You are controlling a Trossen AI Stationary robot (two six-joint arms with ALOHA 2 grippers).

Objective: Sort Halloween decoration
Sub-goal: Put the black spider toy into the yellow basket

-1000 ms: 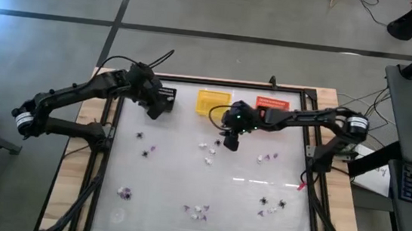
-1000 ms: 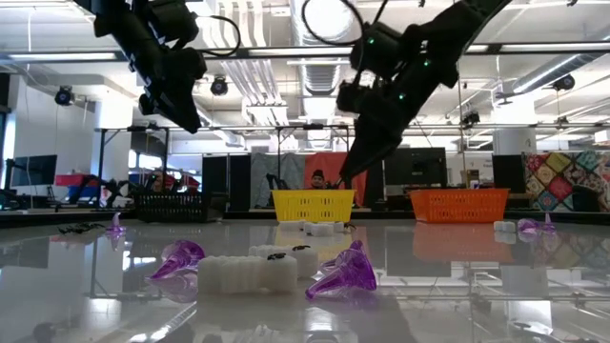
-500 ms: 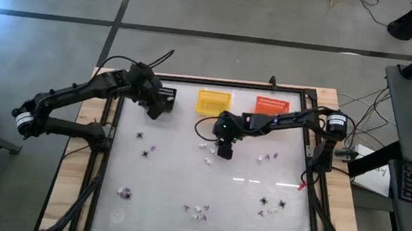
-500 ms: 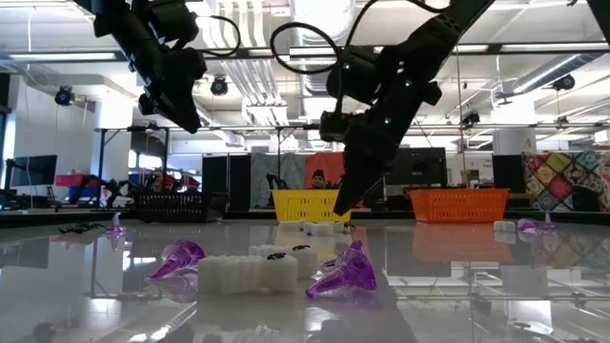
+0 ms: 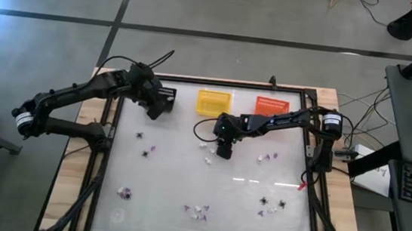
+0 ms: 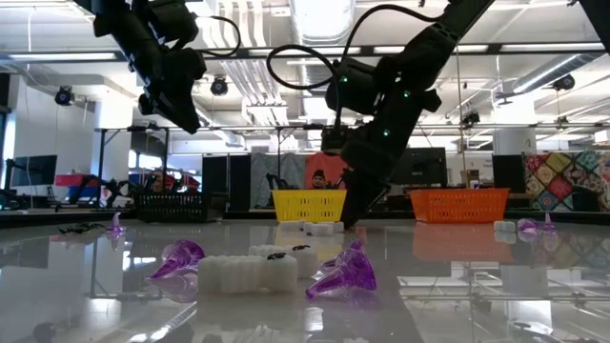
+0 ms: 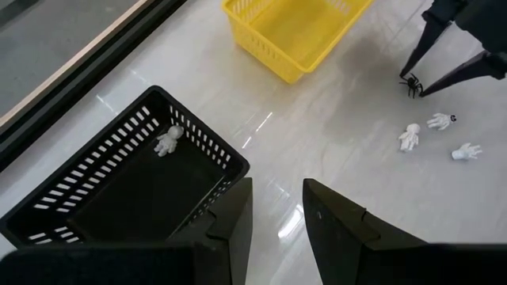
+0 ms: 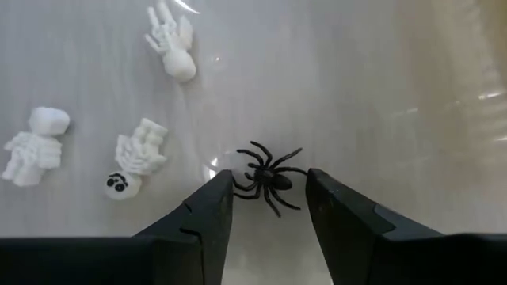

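A black spider [image 8: 268, 176] lies on the glossy white table between the fingertips of my right gripper [image 8: 271, 188], which is open and low over it, pointing steeply down [image 5: 223, 149]. Three white skeleton bits [image 8: 135, 157] lie just beside the spider. My left gripper [image 7: 277, 214] hangs open, with nothing between its fingers, above the near edge of the black basket [image 7: 127, 182], which holds one white bit [image 7: 166, 141]. In the low view, purple [image 6: 348, 272] and white [image 6: 248, 272] bits lie close to the camera. My right gripper stands with one finger on each side of the spider, coming from above at a slant. One fingertip [image 8: 224, 190] is right at the spider's legs [image 8: 242, 188]. I cannot tell whether it touches them. The spider lies flat on the table.
A yellow basket [image 5: 213, 101] and an orange basket [image 5: 271, 104] stand along the far edge beside the black basket [image 5: 164, 95]. More trinkets lie scattered at the left [image 5: 142, 143], near left [image 5: 124, 192], near middle [image 5: 197, 209], right [image 5: 266, 158] and near right [image 5: 271, 205].
My right gripper has come down toward the table and gone a little toward its left and near edges, ending over the spider beside the white bits. It has tipped somewhat steeper. The trinkets have not moved.
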